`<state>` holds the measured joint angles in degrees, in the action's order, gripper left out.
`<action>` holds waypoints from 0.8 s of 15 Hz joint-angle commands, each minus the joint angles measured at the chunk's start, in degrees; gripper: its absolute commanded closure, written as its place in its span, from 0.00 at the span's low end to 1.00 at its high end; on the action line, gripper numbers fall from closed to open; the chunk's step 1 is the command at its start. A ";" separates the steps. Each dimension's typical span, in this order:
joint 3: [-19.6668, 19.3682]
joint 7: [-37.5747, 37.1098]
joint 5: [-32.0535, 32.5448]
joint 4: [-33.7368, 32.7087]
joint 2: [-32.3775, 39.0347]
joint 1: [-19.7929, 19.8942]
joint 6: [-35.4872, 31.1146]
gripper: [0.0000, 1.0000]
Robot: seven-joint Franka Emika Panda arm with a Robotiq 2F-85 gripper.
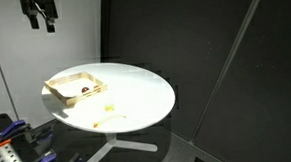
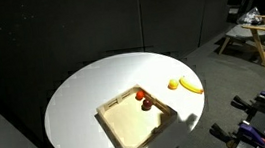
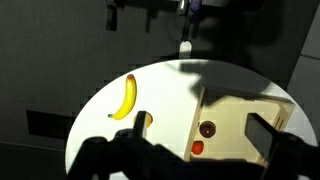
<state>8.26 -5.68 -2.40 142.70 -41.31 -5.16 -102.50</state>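
Observation:
My gripper point(image 1: 40, 18) hangs high above the round white table point(image 1: 136, 86), open and empty. In the wrist view its two dark fingers stand wide apart around the gripper's middle point(image 3: 201, 120), well above the surface. Below them lies a shallow wooden tray point(image 3: 245, 112) with a dark round fruit point(image 3: 207, 129) and a small red fruit point(image 3: 197, 148) by its near edge. A banana point(image 3: 125, 97) lies on the table point(image 3: 165, 85) beside the tray, with a small yellow piece point(image 3: 148, 121) close to it. In an exterior view the tray point(image 2: 129, 130), both fruits point(image 2: 144, 100) and the banana point(image 2: 185, 84) show plainly.
Dark curtains hang behind the table. Blue-handled tools point(image 1: 13, 133) lie on a bench near the table's edge, seen also as clamps point(image 2: 254, 121). A wooden chair point(image 2: 254, 32) stands further off. The table rests on a white cross base point(image 1: 114, 148).

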 commanded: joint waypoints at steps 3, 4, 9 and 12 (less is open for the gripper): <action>-0.12 -1.31 -1.04 -0.76 6.81 -0.09 -6.18 0.00; -0.09 -1.46 -1.08 -0.81 8.08 -0.12 -7.51 0.00; 0.32 -3.26 -0.79 -1.33 15.29 -0.14 -13.94 0.00; 0.63 -4.52 -0.74 -1.81 20.45 -0.25 -18.17 0.00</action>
<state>8.42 -8.17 -2.42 142.63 -25.78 -5.27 -117.80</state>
